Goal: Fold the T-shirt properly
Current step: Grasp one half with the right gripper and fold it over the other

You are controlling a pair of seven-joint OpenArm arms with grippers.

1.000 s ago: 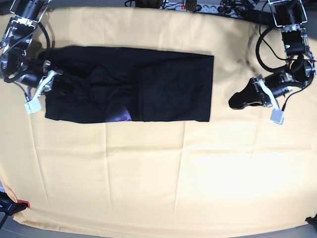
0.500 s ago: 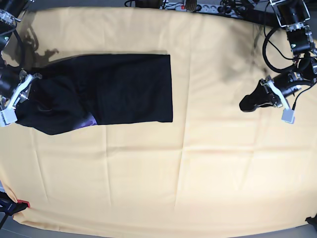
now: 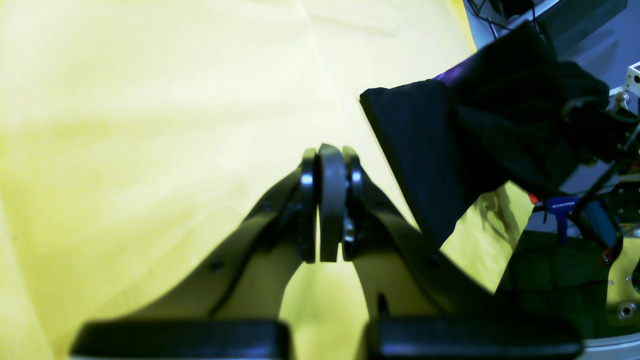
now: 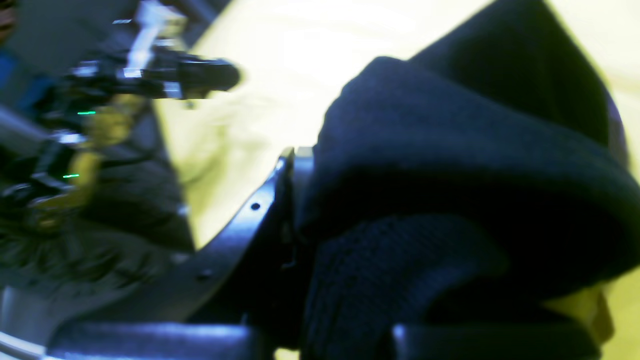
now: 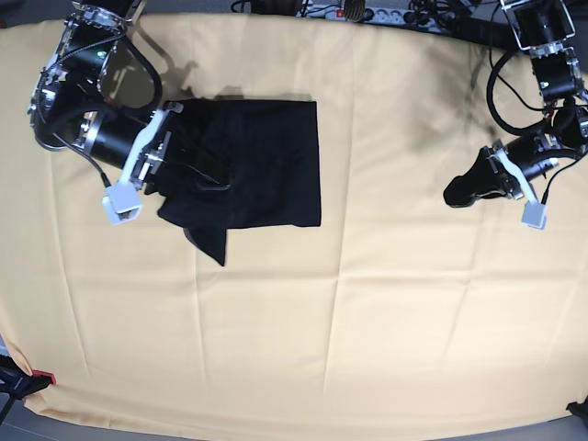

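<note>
T-shirt [image 5: 248,165] bunched at your right gripper [image 5: 170,152], jaws clamped on cloth, fold mid-way, corner dangling below. Left gripper [image 5: 457,193] pinched closed, empty, well apart. Flattening left.

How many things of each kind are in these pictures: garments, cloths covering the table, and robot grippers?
Garments: 1, the black T-shirt
Table coverings: 1, the yellow tablecloth
Grippers: 2, the right gripper and the left gripper
Total: 4

robot lab: cloth-covered table [image 5: 367,349], cables [image 5: 395,14].
</note>
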